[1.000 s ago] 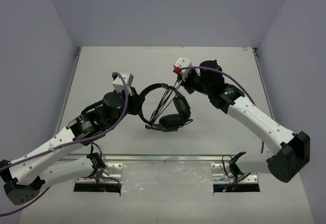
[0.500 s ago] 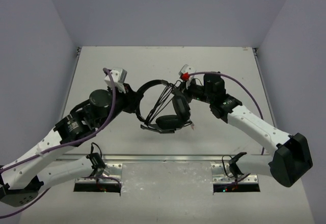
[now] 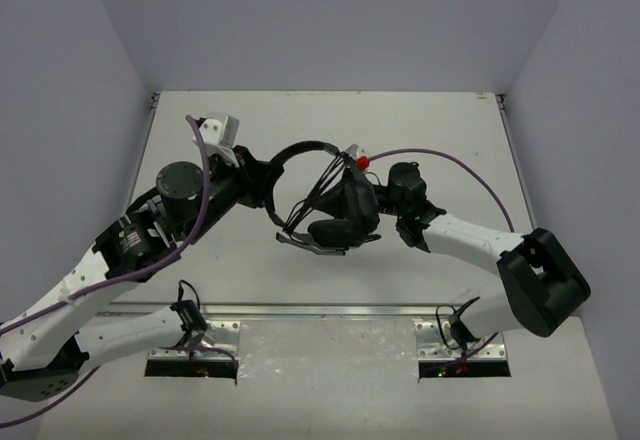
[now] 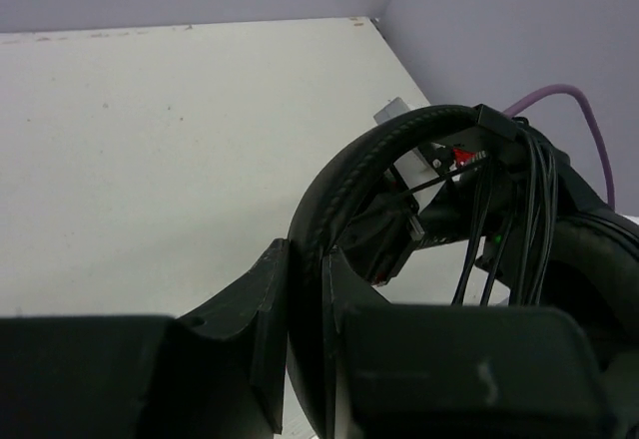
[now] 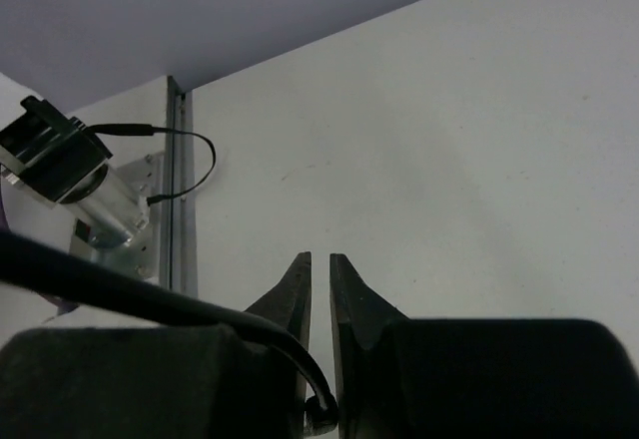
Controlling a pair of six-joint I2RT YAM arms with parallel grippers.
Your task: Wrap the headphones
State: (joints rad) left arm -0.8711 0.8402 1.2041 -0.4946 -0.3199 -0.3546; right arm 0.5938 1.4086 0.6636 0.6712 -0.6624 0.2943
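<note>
Item: headphones (image 3: 340,215), black, over-ear. Location: middle of the white table (image 3: 440,130), between the two arms.

- Headband (image 3: 303,146): arched toward the far side. Its left side sits in the left gripper (image 3: 268,182).
- Ear cups (image 3: 345,224): two, close together on the near right side of the band.
- Cord (image 3: 318,192): thin and black. Several strands run taut from the top of the band down to the cups.
- Left gripper, wrist view (image 4: 305,329): fingers (image 4: 265,329) clamped on the band, one on each side of it.
- Right gripper (image 3: 374,196): right beside the ear cups. In its wrist view (image 5: 319,279) the fingers are drawn almost together, with only a thin slit between the tips. A length of cord (image 5: 130,291) crosses in front and curls in at the base of the slit. Whether it is pinched there cannot be told.
- Purple cable (image 3: 450,155): loops over the right arm.
</note>
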